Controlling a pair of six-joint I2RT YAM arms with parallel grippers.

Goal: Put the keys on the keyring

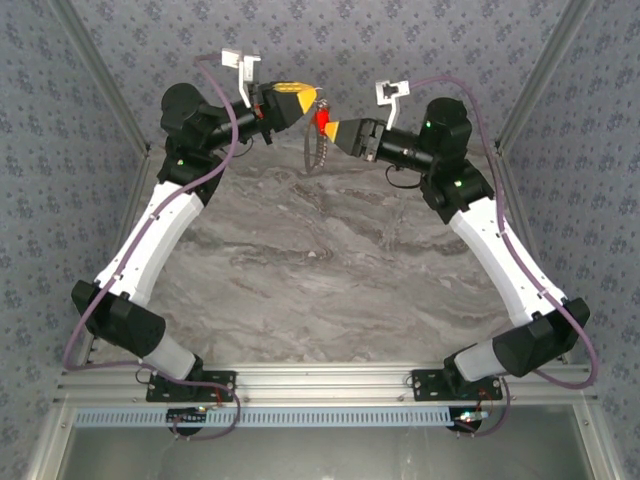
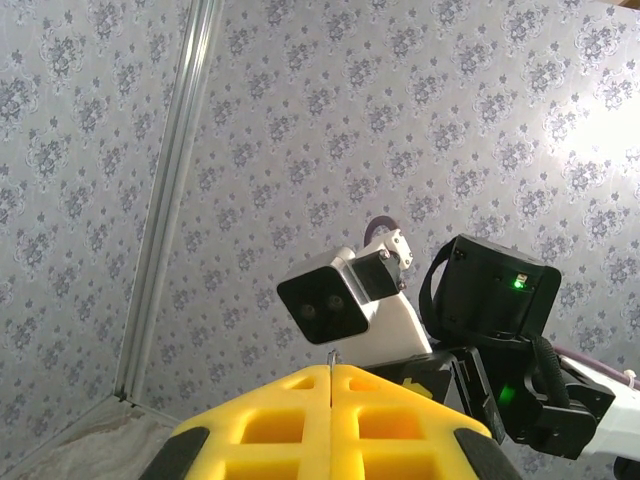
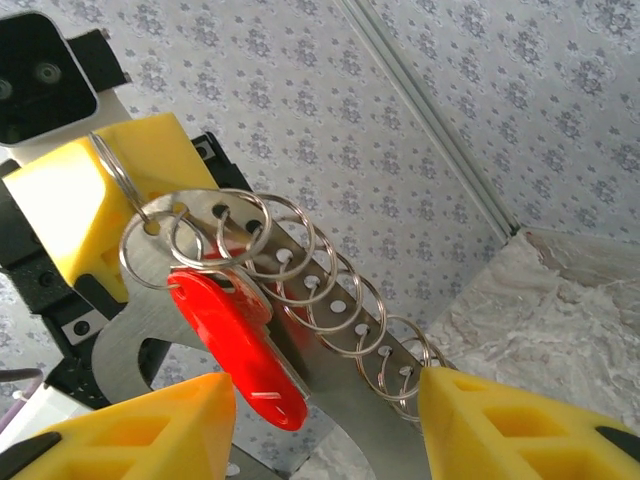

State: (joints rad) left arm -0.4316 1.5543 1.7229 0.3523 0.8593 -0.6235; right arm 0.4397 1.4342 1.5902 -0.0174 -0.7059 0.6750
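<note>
Both grippers meet high above the table's far edge. My left gripper [image 1: 312, 97] is shut on a thin wire loop of the keyring [image 3: 350, 345]; a bit of that wire [image 2: 331, 354] pokes out between its yellow fingertips. The keyring [image 1: 312, 150] is a flat grey metal bar with a row of holes and several rings threaded through them, and it hangs down from the left gripper. The red key [image 3: 235, 345] hangs from a ring at the bar's top end [image 1: 323, 122]. My right gripper [image 3: 325, 385] is open, its fingers on either side of the red key and the bar. The key lies close to the left finger.
The grey marbled tabletop [image 1: 320, 260] lies well below both grippers. Patterned walls and aluminium corner posts [image 1: 105, 90] close in the back and sides. The right wrist's camera housing [image 2: 345, 300] sits right in front of the left fingers.
</note>
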